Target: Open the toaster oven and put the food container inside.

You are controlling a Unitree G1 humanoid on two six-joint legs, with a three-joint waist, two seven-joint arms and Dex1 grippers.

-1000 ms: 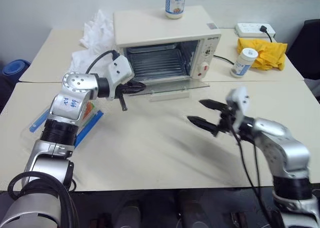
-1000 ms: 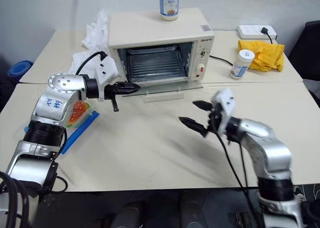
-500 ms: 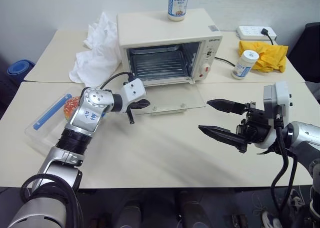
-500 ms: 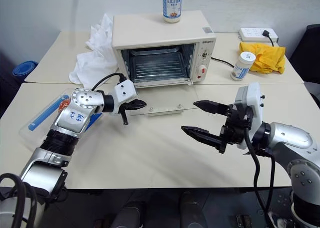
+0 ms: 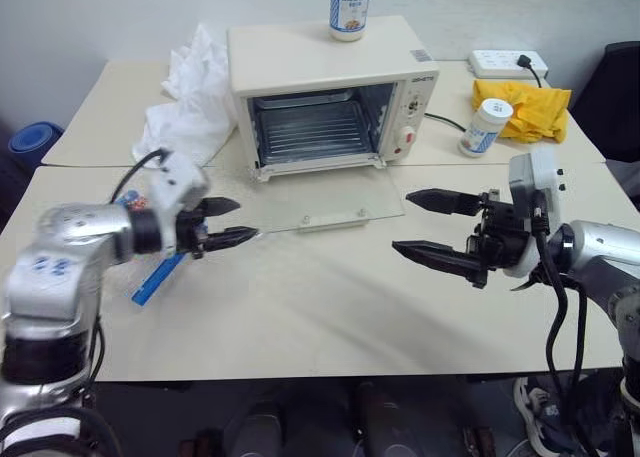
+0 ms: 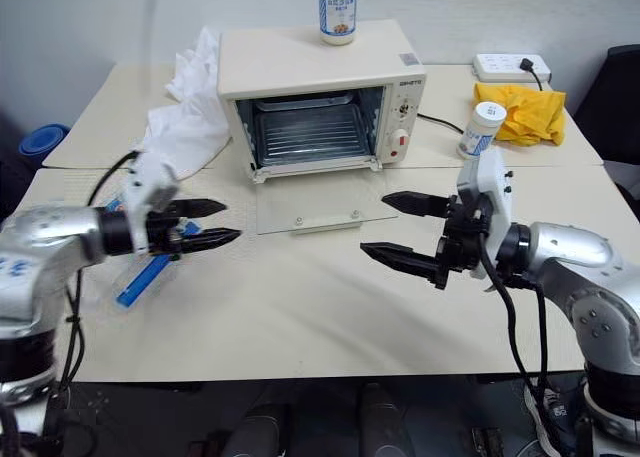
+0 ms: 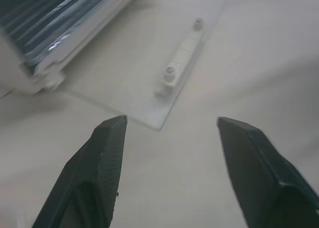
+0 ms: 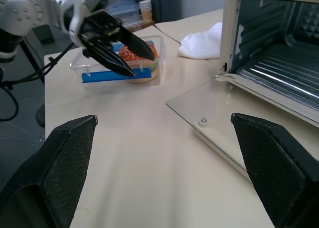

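The toaster oven [image 5: 330, 82] stands at the table's back, its glass door [image 5: 325, 199] lying flat open with the cream handle [image 7: 180, 58] facing down and the wire rack [image 8: 284, 71] showing inside. At the table's left lies the food container [image 8: 102, 77], a clear box with a blue clip [image 5: 156, 279] and a sesame-bun burger; my left arm hides most of it in the eye views. My left gripper [image 5: 228, 223] hovers open and empty just left of the door's corner, in front of the container. My right gripper [image 5: 404, 220] hangs open and empty right of the door, pointing left.
A white bottle [image 5: 350, 2] stands on the oven's roof. Another bottle [image 5: 486, 125], a yellow cloth [image 5: 528, 105] and a power strip [image 5: 510, 62] sit at the back right. Crumpled white cloth [image 5: 190, 87] lies left of the oven.
My left gripper has pulled away from the door's left corner, back toward the container, and its fingers have opened. The right gripper rose a little. The camera barely shifted.
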